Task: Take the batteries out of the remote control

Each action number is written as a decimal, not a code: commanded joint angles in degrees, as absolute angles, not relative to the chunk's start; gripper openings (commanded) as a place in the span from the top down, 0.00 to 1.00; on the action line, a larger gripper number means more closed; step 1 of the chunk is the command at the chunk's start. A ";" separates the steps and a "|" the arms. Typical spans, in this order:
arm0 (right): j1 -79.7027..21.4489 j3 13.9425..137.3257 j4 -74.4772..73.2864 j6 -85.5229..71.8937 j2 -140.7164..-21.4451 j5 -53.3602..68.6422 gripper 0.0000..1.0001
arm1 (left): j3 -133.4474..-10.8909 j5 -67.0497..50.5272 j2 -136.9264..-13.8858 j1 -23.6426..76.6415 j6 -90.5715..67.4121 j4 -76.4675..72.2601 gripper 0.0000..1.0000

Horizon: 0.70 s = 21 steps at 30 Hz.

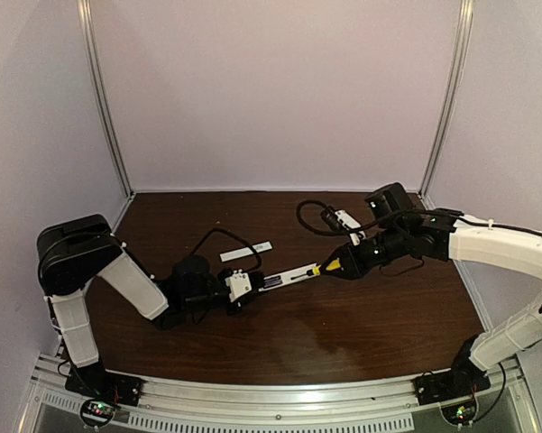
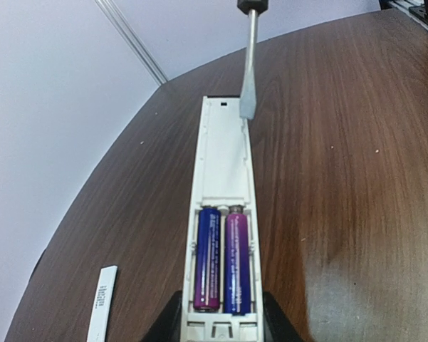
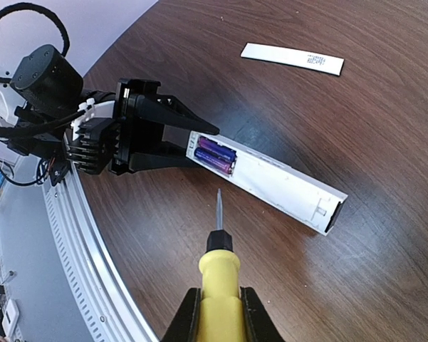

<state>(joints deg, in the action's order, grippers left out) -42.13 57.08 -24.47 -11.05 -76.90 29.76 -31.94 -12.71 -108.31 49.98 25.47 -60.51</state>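
Two batteries (image 2: 221, 260) sit snug in the remote control (image 2: 223, 214), clamped at its left end by the left gripper (image 3: 174, 139). Right gripper (image 3: 217, 303), clenched on the screwdriver (image 3: 218, 246) (blade hovering off-target), could skid off the casing and jolt it loose.

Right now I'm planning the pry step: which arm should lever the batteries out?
Right: its gripper holds the screwdriver aimed toward the batteries. The left gripper is occupied clamping the remote control.
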 commanded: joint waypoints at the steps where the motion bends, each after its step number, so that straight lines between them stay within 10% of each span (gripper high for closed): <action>1: -43.24 57.66 -22.77 -13.24 -77.12 26.53 1.00 | -32.60 -8.39 -109.57 51.03 27.72 -66.40 1.00; 21: -48.62 57.39 -18.14 -16.08 -83.06 21.11 1.00 | -32.17 -6.87 -113.55 52.16 26.66 -68.98 1.00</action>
<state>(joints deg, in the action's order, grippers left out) -47.77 57.06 -20.36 -15.09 -82.11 23.31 -31.97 -7.64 -112.38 51.83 26.70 -63.99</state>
